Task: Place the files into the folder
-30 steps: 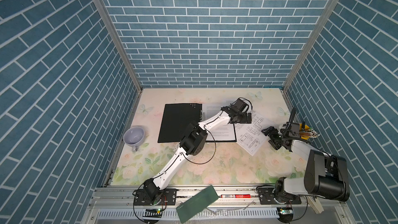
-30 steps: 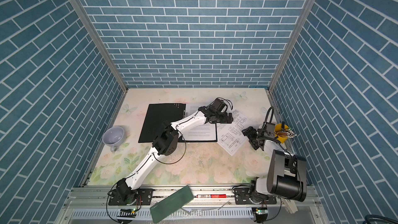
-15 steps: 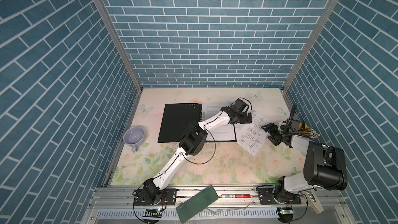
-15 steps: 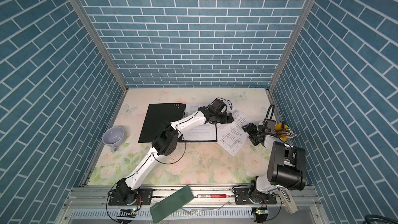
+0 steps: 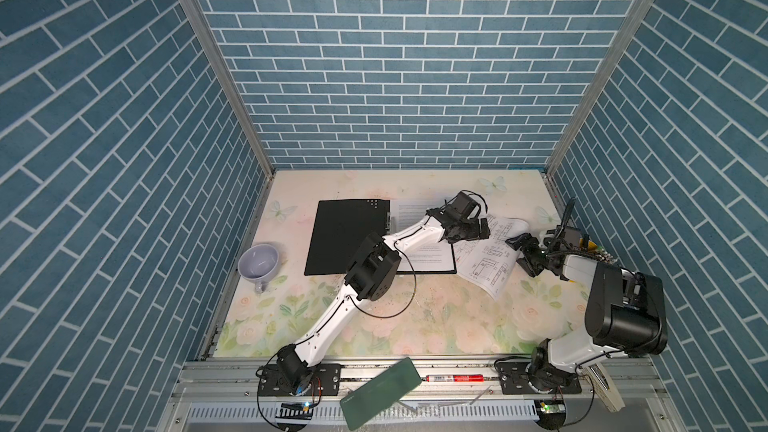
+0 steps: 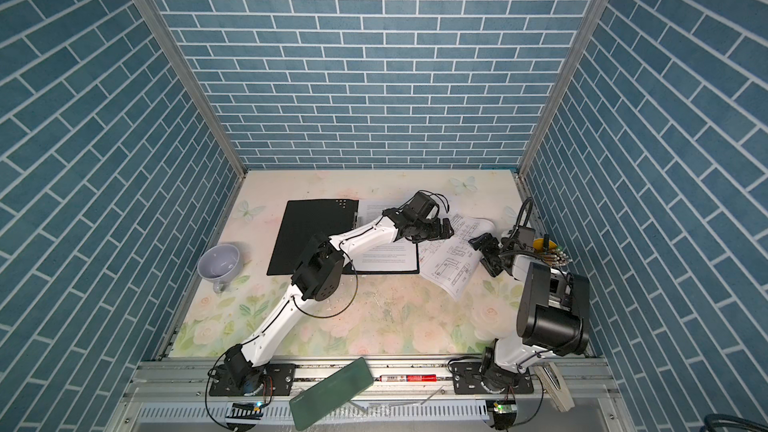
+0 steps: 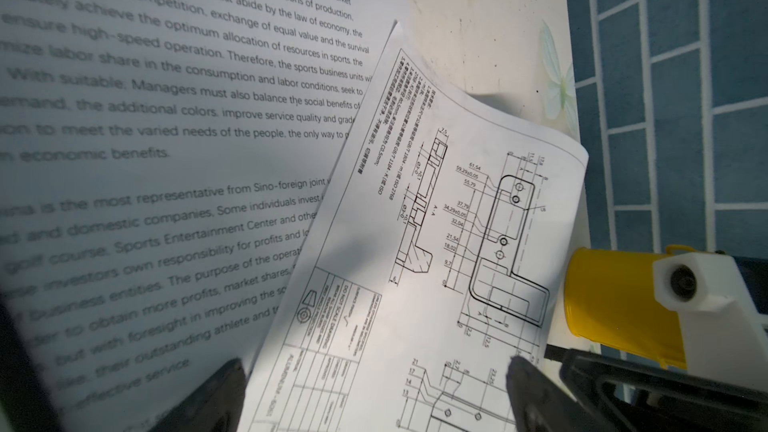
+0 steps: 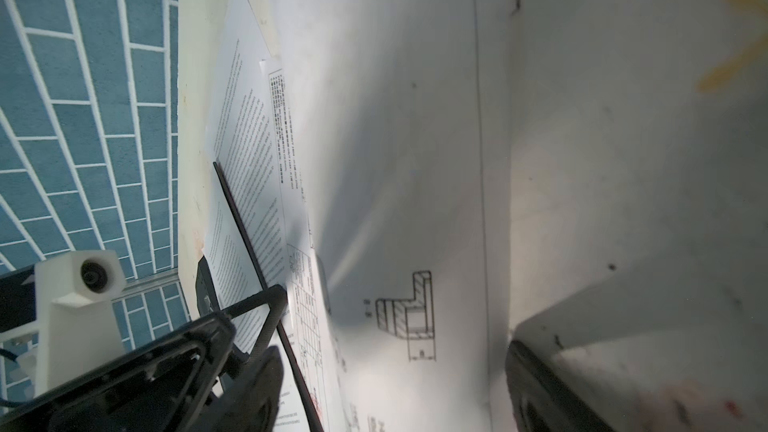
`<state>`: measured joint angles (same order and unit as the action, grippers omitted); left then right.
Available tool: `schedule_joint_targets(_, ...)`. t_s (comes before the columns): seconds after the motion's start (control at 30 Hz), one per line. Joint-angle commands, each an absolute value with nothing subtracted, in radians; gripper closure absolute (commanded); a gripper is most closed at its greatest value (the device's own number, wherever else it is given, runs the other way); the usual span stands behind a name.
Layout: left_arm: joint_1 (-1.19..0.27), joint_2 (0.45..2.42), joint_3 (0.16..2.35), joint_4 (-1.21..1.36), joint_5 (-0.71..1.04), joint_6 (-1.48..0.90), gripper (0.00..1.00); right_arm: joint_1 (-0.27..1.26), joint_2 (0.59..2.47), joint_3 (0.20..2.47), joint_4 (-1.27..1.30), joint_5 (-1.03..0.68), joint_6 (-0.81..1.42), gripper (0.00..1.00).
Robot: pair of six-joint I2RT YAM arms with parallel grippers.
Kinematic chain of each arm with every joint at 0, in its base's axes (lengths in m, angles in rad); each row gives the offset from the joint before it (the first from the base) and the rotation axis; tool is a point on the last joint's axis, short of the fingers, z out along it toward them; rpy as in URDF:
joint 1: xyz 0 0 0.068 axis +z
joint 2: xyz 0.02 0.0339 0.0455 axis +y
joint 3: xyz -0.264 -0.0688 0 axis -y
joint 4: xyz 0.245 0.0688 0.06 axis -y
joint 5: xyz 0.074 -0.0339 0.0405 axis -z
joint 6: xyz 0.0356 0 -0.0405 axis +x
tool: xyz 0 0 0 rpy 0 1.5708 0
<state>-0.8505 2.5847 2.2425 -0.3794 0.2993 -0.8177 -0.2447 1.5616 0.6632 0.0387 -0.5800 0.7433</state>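
The folder lies open with its black inside up, in both top views. Text-printed files rest on its right half. The drawing sheet lies half over them and half on the table, with its right edge curled upward. My left gripper hovers open over the overlap of text sheet and drawing sheet; its fingertips straddle the drawing. My right gripper stands open at the curled edge. In the right wrist view that drawing sheet bulges between the spread fingers of the right gripper.
A lilac mug stands left of the folder. A yellow holder with pens sits by the right wall, close behind my right gripper. A dark green slab and a red marker lie on the front rail.
My right gripper has moved a little farther back, against the drawing sheet's right edge, which now curls upward. The left arm has not moved.
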Motion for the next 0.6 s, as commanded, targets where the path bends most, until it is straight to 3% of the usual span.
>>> schedule_joint_targets(0.0, -0.869, 2.578, 2.195, -0.400, 0.351, -0.868, 0.01, -0.255, 1.606, 0.654, -0.052, -0.567, 0.732, 0.17)
schedule_joint_targets(0.57, -0.885, 2.560, 2.167, -0.277, 0.393, -0.947, 0.02, -0.256, 1.667, 0.702, -0.089, -0.641, 0.675, 0.21)
